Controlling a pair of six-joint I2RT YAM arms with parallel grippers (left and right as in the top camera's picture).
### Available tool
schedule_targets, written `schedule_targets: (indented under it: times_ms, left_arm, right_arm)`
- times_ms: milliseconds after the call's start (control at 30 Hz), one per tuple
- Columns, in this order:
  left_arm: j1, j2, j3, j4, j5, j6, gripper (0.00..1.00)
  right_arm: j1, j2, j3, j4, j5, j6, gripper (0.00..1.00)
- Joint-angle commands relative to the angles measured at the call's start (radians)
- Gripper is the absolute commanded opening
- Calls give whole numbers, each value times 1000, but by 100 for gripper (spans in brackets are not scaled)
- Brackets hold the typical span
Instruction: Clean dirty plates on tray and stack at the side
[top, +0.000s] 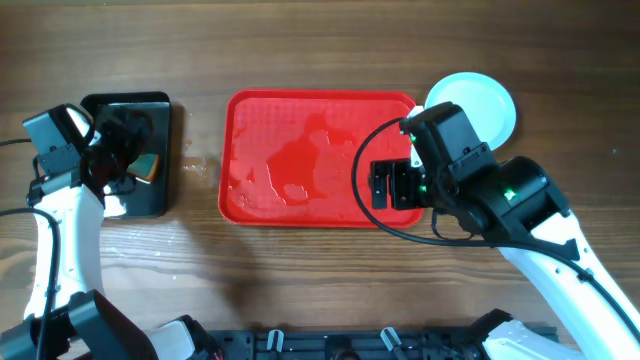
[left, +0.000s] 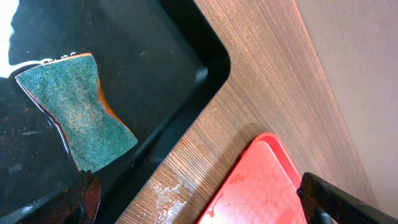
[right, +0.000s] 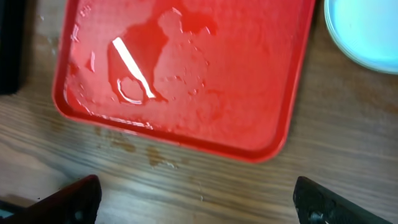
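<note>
The red tray (top: 300, 110) lies mid-table, wet, with puddles and no plate on it. Pale blue-white plates (top: 485, 100) sit on the wood just past its far right corner, partly under my right arm. I cannot tell how many are stacked, and no smear shows on top. The right wrist view catches the tray (right: 186, 74) and the plate rim (right: 367, 31). My right gripper (top: 395, 185) (right: 199, 202) hangs open and empty by the tray's right side. Over the black tray, my left gripper (top: 125, 140) (left: 205, 205) is open and empty.
A glossy black tray (top: 150, 105) (left: 174, 56) at the left holds a green-topped sponge (top: 150, 165) (left: 78, 112) lying flat. Drips and whitish residue (left: 168, 190) mark the wood between the two trays. A dark rail (top: 380, 345) runs along the near table edge.
</note>
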Motion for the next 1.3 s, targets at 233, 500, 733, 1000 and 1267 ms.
schedule_targets:
  times_ms: [233, 500, 733, 1000, 1267]
  left_arm:
    - [2, -20, 1, 0, 16, 5, 100]
    - [2, -20, 1, 0, 16, 5, 100]
    - [2, -20, 1, 0, 16, 5, 100]
    - [2, -20, 1, 0, 16, 5, 100]
    - [2, -20, 1, 0, 16, 5, 100]
  right_arm:
    - [-55, -24, -1, 10, 55, -47, 100]
    - [-182, -160, -100, 200, -5, -155, 100]
    - [-298, -416, -497, 597, -138, -155, 100]
    - [-337, -739, -938, 998, -159, -147, 100]
    - [-343, -1025, -1213, 1168, -150, -123, 100]
